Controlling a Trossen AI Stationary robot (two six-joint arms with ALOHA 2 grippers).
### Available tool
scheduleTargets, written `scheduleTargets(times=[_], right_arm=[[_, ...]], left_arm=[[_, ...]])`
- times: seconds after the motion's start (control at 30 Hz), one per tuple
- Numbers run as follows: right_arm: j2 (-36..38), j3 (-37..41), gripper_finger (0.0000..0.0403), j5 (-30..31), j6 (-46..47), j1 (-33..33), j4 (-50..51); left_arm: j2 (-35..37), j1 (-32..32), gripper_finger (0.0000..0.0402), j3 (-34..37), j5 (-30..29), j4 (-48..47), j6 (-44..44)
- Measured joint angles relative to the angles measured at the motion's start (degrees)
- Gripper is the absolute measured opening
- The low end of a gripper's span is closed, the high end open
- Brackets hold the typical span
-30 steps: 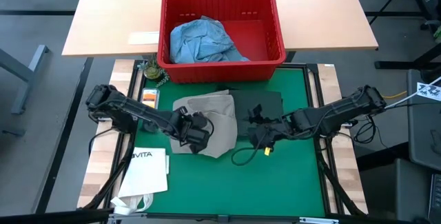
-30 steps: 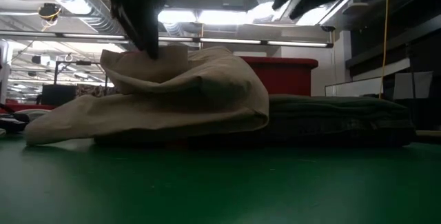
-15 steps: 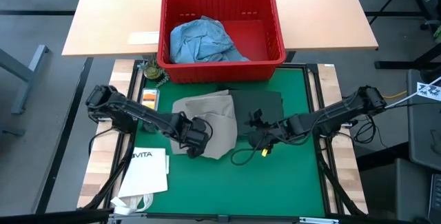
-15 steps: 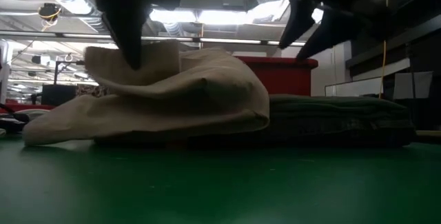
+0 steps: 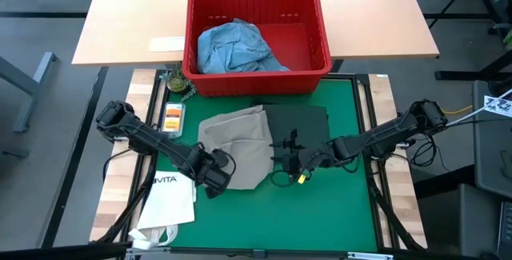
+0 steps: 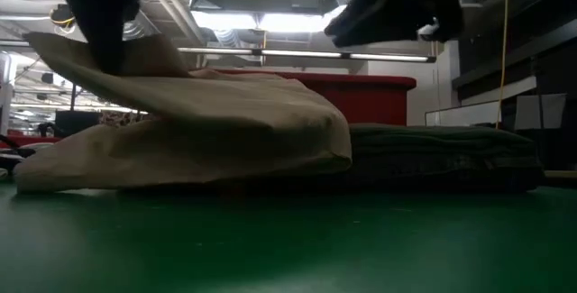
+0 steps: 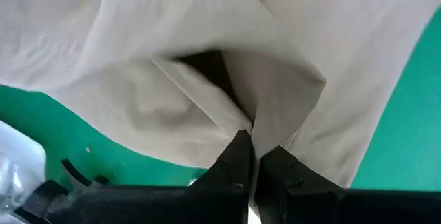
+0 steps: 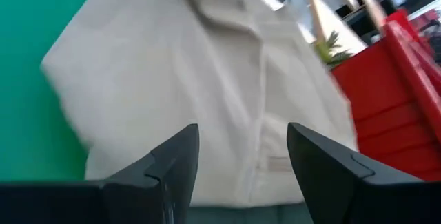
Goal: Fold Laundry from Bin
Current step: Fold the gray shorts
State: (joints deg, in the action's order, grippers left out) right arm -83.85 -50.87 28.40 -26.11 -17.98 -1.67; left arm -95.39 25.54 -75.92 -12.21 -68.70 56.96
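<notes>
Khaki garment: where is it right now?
High view: the khaki garment lies on the green mat left of centre, beside the dark folded garment, its near corner pinched by the left gripper.

So the bin (image 5: 258, 42) sits at the far edge of the mat (image 5: 352, 204), with jeans (image 5: 237, 49) inside on its left side. On the mat, the trousers (image 5: 237, 150) lie left of the folded shirt (image 5: 298, 121), touching it. A paper bag (image 5: 170, 200) is off the mat's near-left corner. Left gripper (image 5: 214, 182) is at the trousers' near-left edge, right gripper (image 5: 291, 161) just near the shirt.
</notes>
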Motion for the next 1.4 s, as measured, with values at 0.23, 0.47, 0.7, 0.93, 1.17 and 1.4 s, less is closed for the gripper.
scheduleTargets(times=[0.23, 0.47, 0.7, 0.93, 1.17, 1.4], right_arm=[[-5.62, 0.0, 0.0221, 0.55, -0.28, 0.0, -8.54], [-13.96, -0.01, 0.0221, 0.97, -0.44, 0.9, -12.48], [-20.72, -0.22, 0.0221, -1.88, 0.63, 5.69, -16.48], [-22.61, -0.26, 0.0221, -6.06, 2.37, 7.15, -17.59], [-22.67, -0.24, 0.0221, -6.25, 2.32, 7.13, -18.06], [-22.67, -0.24, 0.0221, -6.43, 2.32, 7.13, -18.03]], left_arm=[[-0.02, 2.51, 0.0002, 0.0, 0.81, -0.84, 1.51], [-0.02, 3.58, 0.0002, 0.0, -0.34, -1.14, 1.45], [-0.03, 3.73, 0.0041, 0.0, 0.25, -3.67, 2.7], [-0.04, 4.48, 0.0129, 0.0, 3.37, -8.4, 6.25], [-0.04, 7.11, 0.0165, 0.0, 2.16, -15.21, 12.11], [-0.04, 7.74, 0.0164, 0.0, -9.06, -18.22, 15.41]])
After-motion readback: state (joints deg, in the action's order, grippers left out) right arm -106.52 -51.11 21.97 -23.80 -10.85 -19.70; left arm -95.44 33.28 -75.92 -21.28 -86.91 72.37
